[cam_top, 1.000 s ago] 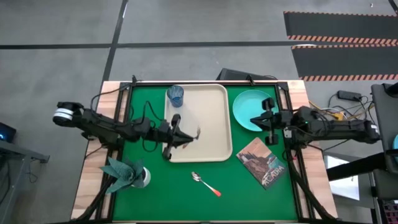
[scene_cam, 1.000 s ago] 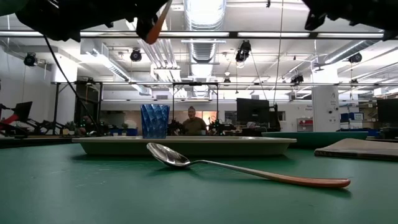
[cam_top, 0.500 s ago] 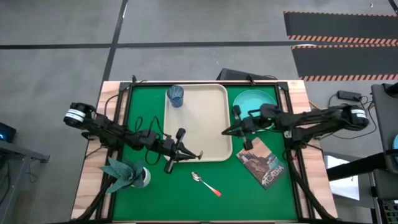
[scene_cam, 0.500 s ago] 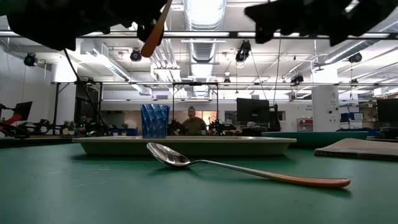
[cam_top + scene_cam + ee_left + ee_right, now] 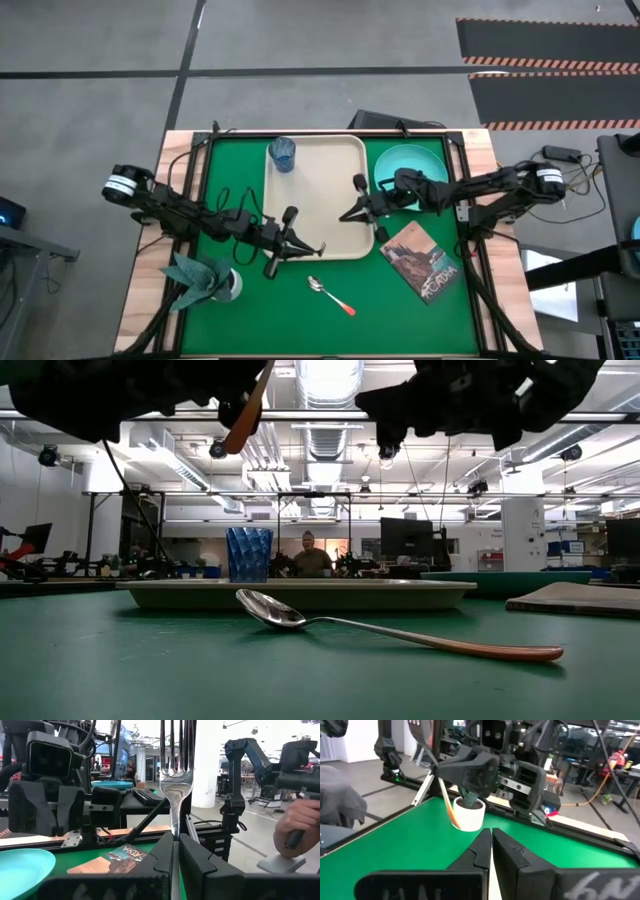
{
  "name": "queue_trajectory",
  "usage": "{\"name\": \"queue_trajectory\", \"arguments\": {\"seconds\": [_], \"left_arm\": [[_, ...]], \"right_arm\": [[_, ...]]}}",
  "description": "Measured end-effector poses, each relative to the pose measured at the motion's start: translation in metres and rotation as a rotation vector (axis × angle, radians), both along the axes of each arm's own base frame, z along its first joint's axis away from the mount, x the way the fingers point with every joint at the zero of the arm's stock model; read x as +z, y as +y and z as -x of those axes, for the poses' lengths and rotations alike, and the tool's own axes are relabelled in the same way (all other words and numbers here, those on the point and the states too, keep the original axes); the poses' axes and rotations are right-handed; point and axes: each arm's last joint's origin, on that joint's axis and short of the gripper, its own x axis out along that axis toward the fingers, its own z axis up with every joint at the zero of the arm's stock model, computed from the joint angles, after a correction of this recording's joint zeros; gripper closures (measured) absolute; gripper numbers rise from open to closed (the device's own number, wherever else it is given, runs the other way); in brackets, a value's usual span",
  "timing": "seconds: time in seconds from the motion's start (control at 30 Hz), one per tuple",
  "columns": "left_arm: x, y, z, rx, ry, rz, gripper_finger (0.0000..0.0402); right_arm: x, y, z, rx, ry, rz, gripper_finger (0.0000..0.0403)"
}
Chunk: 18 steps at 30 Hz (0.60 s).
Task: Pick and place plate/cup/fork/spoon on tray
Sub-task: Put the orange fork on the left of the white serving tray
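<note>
The beige tray [image 5: 318, 200] lies at the table's middle, and the blue cup [image 5: 282, 154] stands on its far left corner. The turquoise plate [image 5: 408, 168] lies to its right. The spoon [image 5: 331, 296] lies on the green mat near the front edge. My left gripper [image 5: 298, 243] is shut on the fork [image 5: 318, 247] above the tray's near edge. My right gripper [image 5: 347, 214] is shut and empty above the tray's right part, and it also shows in its wrist view [image 5: 490, 836]. My left gripper pinches the fork's thin metal neck [image 5: 173, 831], just behind the tines, between its two fingers. The fingers are about level, pointing toward the table's right, and lie across the fork. The tines [image 5: 177, 750] stick up. The orange handle [image 5: 248, 405] slants down, clear of the table.
A brown picture-covered book [image 5: 421, 260] lies right of the tray's near corner. A white pot with a teal-leaved plant [image 5: 208, 281] stands at the near left. Cables run along the left arm. A person sits in the room beyond the table [image 5: 312, 557].
My left gripper has carried the fork from over the tray toward the table's near edge, then kept still. My right gripper has reached from beside the plate toward the table's left, over the tray's right part.
</note>
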Motion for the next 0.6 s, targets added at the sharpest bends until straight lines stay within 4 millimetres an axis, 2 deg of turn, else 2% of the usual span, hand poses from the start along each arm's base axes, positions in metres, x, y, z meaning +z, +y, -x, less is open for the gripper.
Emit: {"name": "queue_trajectory", "arguments": {"seconds": [0.3, 0.6], "left_arm": [[-0.0008, 0.0002, 0.0005, 0.001, 0.002, -0.001, 0.0398], [-0.0007, 0.0004, 0.0010, 0.001, -0.001, 0.001, 0.0398]], "right_arm": [[-0.0093, -0.0006, -0.0067, 0.010, -0.009, 0.003, 0.0394], [-0.0093, -0.0008, -0.0069, 0.007, -0.010, -0.003, 0.0394]]}}
